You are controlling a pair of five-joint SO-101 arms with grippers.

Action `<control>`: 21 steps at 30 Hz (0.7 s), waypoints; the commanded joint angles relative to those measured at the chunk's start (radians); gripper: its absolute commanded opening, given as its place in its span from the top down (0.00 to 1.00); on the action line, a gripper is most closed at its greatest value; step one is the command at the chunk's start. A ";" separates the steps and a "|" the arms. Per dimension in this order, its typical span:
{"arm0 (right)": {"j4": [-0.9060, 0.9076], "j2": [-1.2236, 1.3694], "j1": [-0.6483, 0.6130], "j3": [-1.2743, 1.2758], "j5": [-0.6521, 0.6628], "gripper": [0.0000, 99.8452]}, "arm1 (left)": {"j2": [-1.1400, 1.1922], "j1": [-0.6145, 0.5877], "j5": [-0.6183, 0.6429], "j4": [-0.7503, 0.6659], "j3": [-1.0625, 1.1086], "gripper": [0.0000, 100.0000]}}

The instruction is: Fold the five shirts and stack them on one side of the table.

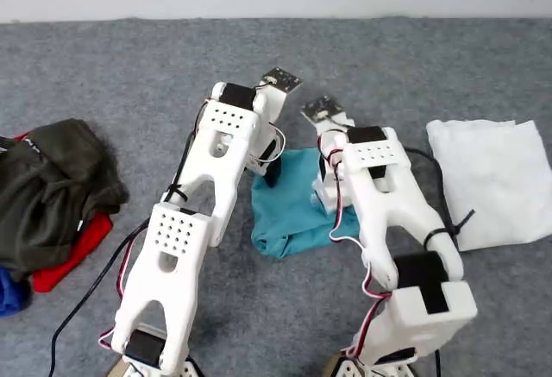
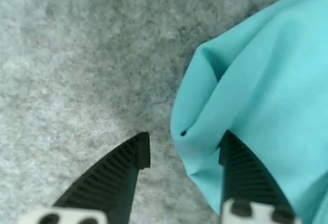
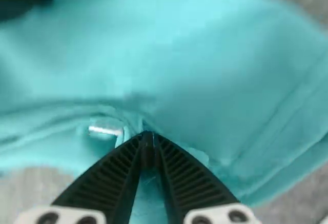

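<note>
Teal shirt point(image 1: 291, 211) — pinched by right hand point(image 3: 147, 135); left hand point(image 2: 185, 137) splayed at edge.

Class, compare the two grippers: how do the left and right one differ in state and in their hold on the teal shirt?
The left gripper is open, the right gripper shut. The left gripper straddles the edge of the teal shirt without gripping it; the right gripper pinches a bunched fold. Both point down at that shirt.
</note>
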 commanded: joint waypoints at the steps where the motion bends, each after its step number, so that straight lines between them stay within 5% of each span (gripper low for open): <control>1: 0.130 -0.082 0.019 -0.005 0.072 0.99 | -0.003 -0.006 0.002 0.005 0.004 0.78; 14: 0.334 -0.156 0.278 -0.005 0.388 0.99 | -0.003 -0.006 0.002 0.006 0.005 0.78; 17: 0.328 -0.189 0.282 -0.012 0.353 0.99 | -0.002 -0.005 0.002 0.006 0.005 0.78; 21: 0.326 -0.265 0.136 -0.012 0.190 0.99 | -0.003 -0.003 0.002 0.012 0.001 0.78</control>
